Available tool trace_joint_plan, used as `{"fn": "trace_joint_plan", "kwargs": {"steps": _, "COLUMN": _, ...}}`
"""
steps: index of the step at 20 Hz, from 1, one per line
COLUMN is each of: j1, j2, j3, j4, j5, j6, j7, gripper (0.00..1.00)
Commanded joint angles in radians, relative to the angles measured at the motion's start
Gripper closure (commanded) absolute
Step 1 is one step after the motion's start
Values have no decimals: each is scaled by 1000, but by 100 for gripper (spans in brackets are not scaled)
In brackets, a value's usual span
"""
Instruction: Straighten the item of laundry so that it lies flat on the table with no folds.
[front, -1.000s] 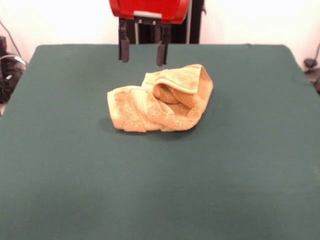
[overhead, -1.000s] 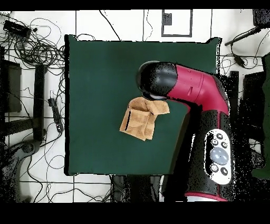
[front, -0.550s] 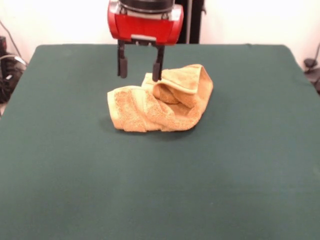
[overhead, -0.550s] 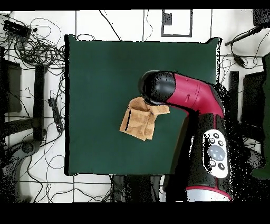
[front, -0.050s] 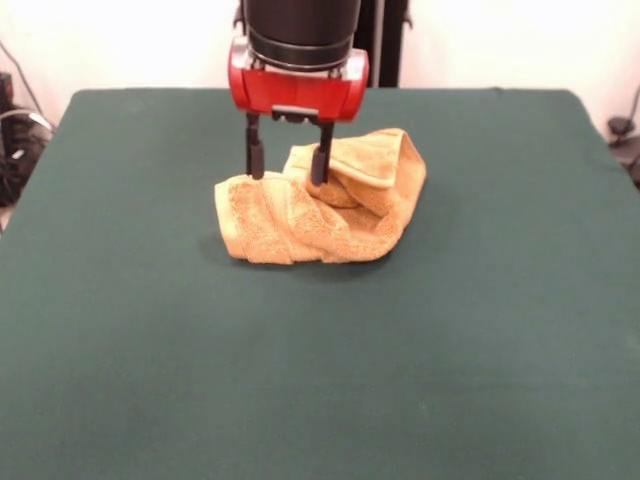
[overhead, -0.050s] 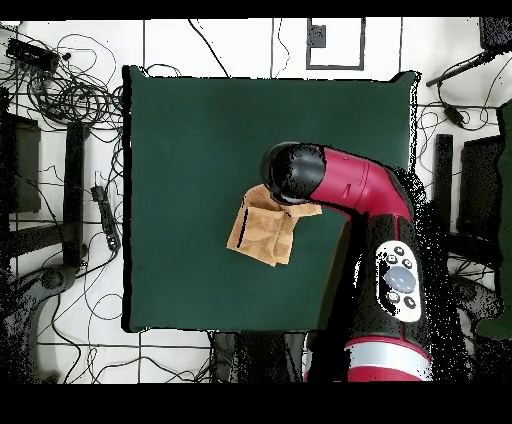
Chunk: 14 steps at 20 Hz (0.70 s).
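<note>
The towel (front, -0.050s: 320, 208) sits bunched up in a lump on the green table (front, -0.050s: 320, 380), roughly mid-table and a bit toward the far side in the front view. One part is rolled over on itself and another flap is folded up over it, so it's nowhere near flat. The gripper (front, -0.050s: 288, 163) hangs right at the lump's upper edge with its fingers (front, -0.050s: 255, 158) spread apart, tips still well above the cloth, not pinching anything. From overhead the arm (overhead, -0.050s: 350, 190) covers that corner of the towel.
</note>
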Motion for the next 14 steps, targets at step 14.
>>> {"fn": "trace_joint_plan", "kwargs": {"steps": 14, "j1": 5, "j2": 124, "j3": 132, "j4": 102, "j5": -31, "j6": -81, "j7": 42, "gripper": 0}}
